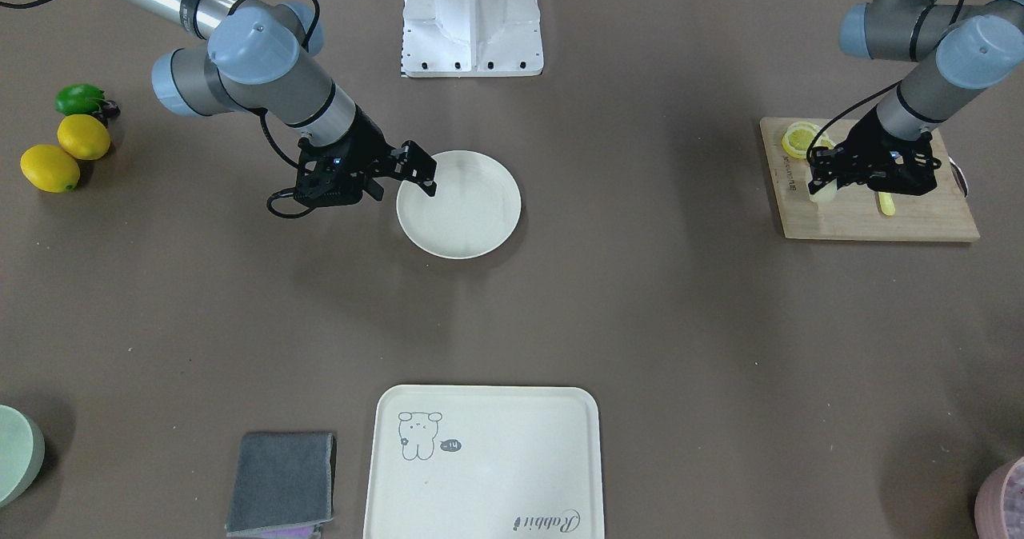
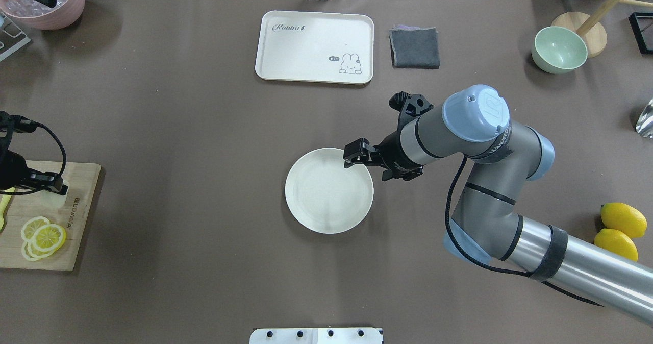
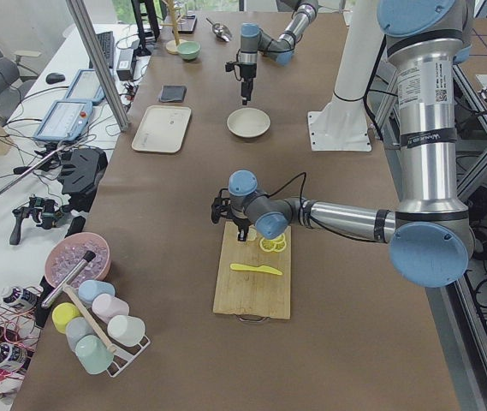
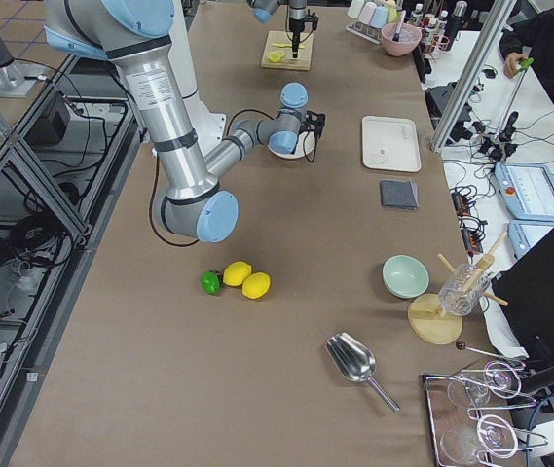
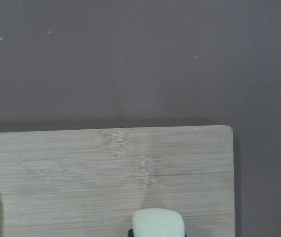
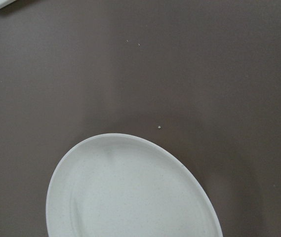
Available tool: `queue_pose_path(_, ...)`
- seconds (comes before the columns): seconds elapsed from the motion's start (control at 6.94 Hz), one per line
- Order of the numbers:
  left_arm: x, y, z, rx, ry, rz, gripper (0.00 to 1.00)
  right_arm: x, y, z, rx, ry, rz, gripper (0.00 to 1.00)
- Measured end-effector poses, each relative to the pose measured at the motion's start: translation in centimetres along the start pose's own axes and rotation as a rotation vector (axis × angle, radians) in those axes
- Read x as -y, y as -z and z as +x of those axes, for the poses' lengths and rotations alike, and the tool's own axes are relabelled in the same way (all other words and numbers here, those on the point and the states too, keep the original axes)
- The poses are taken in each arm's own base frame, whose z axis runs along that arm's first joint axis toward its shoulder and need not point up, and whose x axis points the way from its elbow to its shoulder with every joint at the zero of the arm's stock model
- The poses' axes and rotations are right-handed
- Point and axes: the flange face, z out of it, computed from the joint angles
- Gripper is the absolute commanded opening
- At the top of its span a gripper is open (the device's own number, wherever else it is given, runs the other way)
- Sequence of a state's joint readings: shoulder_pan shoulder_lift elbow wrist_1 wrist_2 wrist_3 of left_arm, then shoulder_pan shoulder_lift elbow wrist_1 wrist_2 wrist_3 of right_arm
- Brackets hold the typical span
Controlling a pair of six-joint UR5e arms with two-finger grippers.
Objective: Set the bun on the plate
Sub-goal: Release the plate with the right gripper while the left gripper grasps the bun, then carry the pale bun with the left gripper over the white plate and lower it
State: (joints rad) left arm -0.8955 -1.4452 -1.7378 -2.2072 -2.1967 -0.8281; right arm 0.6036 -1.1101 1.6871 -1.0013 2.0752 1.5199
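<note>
The bun (image 1: 824, 193) is a small pale cream block at the corner of a wooden cutting board (image 1: 880, 219). My left gripper (image 1: 822, 181) stands over it and looks shut on it. In the left wrist view the bun (image 5: 158, 223) sits at the bottom edge with a black finger against its left side. The round cream-white plate (image 1: 472, 219) lies empty at the table's middle. My right gripper (image 1: 402, 191) is open well above the plate's rim, with one finger over the plate (image 2: 326, 201) and one outside. The right wrist view shows the plate (image 6: 130, 197) and the corner of a white object.
Lemon slices (image 1: 800, 137) and a yellow strip (image 1: 886, 203) lie on the board. A cream tray (image 1: 480, 459) and a grey cloth (image 1: 280, 483) lie on the operators' side. Whole lemons (image 1: 64, 151) are beyond the right arm. A green bowl (image 2: 558, 50) stands at the far corner.
</note>
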Motion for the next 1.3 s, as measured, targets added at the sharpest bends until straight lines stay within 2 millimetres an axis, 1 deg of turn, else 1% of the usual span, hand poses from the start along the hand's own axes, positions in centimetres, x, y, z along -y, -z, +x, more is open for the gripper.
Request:
queue_pose_path(0.14,1.2,1.2,2.5,-0.030,0.020,0.026,0.33,2.0,2.2,1.0,0.002,-0.020,-0.009,0.99)
queue_pose_path(0.29,3.4,2.4,6.3,-0.063,0.057,0.052,0.33,4.3,4.5,3.1,-0.010,-0.044,-0.011,0.99)
queue_pose_path(0.43,6.6,3.8,11.7,-0.087,0.098,0.067,0.35,6.5,6.4,6.1,-0.030,-0.046,0.000,0.99)
queue_pose_path(0.58,9.4,4.9,19.1,-0.104,0.153,0.065,0.35,8.4,8.2,9.9,-0.062,-0.020,0.024,0.99)
queue_pose_path(0.72,10.0,4.6,27.7,-0.098,0.200,0.061,0.35,10.1,10.2,14.6,-0.100,0.013,0.045,0.99)
queue_pose_path(0.86,8.9,3.2,36.0,-0.072,0.232,0.073,0.35,11.5,12.5,19.3,-0.132,0.049,0.054,0.99)
queue_pose_path(1.01,7.6,1.8,43.1,-0.053,0.260,0.083,0.35,12.3,14.5,23.8,-0.164,0.092,0.056,0.99)
queue_pose_path(1.15,6.6,0.1,49.6,-0.039,0.283,0.097,0.35,12.8,16.1,28.5,-0.204,0.143,0.055,0.99)
queue_pose_path(1.3,5.7,-1.6,54.4,-0.021,0.290,0.117,0.35,13.0,17.5,32.8,-0.241,0.193,0.052,0.99)
